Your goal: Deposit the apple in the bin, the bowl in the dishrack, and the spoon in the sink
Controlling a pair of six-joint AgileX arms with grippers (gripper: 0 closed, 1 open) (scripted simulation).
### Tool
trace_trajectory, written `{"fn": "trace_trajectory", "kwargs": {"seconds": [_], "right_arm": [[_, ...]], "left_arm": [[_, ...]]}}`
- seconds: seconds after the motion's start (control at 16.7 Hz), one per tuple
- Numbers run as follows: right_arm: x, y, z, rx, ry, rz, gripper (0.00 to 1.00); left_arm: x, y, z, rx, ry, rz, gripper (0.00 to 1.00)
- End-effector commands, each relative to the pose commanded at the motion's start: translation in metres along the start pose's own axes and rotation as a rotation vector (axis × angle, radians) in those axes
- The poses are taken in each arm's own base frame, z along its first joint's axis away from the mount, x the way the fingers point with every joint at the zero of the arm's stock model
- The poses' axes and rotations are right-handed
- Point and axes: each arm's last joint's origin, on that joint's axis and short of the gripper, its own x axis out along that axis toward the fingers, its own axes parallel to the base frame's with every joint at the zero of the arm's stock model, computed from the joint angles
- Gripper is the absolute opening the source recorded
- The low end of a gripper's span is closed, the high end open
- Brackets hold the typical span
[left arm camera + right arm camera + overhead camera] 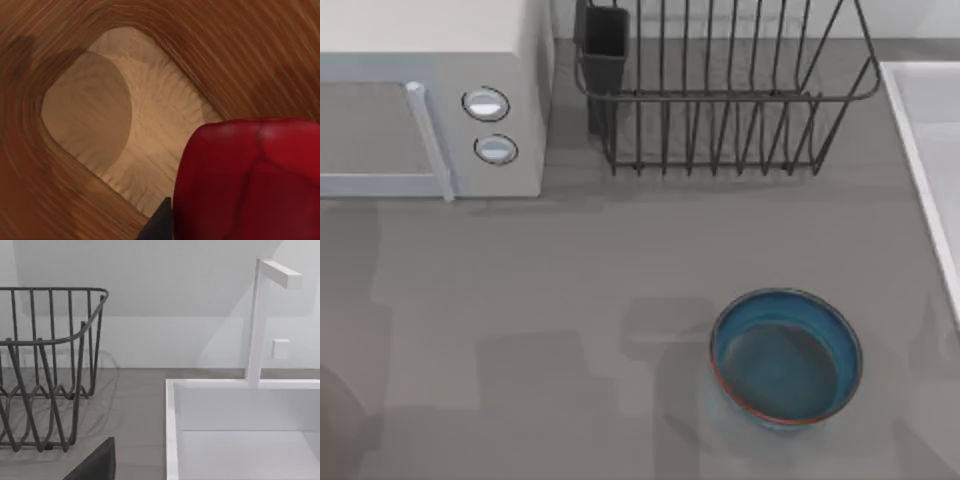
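The red apple (250, 175) hangs close under the left wrist camera, over the open mouth of the brown wooden bin (240, 55), whose pale floor lies below. My left gripper is shut on the apple, with one dark fingertip (157, 227) showing beside it. The blue bowl (786, 357) stands upright on the table at the front right. The dark wire dishrack (720, 100) stands at the back, and the white sink (930, 150) lies along the right edge. A dark fingertip (95, 462) of my right gripper points towards the rack and sink (172, 420). The spoon is out of view.
A white microwave (430, 100) with two round knobs fills the back left corner. A black utensil cup (604, 40) hangs on the rack's left corner. A white faucet (260, 320) rises behind the sink. Bare grey tabletop (520, 300) spreads across the middle and left.
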Motion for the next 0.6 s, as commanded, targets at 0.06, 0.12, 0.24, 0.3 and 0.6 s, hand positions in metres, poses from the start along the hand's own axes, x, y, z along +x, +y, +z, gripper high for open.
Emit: {"fn": "trace_trajectory", "kwargs": {"seconds": [0.06,0.12,0.24,0.3,0.6], "right_arm": [[0.0,0.0,0.0,0.0,0.0,0.0,1.0],[0.0,0.0,0.0,0.0,0.0,0.0,1.0],[0.0,0.0,0.0,0.0,0.0,0.0,1.0],[0.0,0.0,0.0,0.0,0.0,0.0,1.0],[0.0,0.0,0.0,0.0,0.0,0.0,1.0]], "left_arm": [[0.0,0.0,0.0,0.0,0.0,0.0,0.9],[0.0,0.0,0.0,0.0,0.0,0.0,0.98],[0.0,0.0,0.0,0.0,0.0,0.0,1.0],[0.0,0.0,0.0,0.0,0.0,0.0,1.0],[0.0,0.0,0.0,0.0,0.0,0.0,1.0]]}}
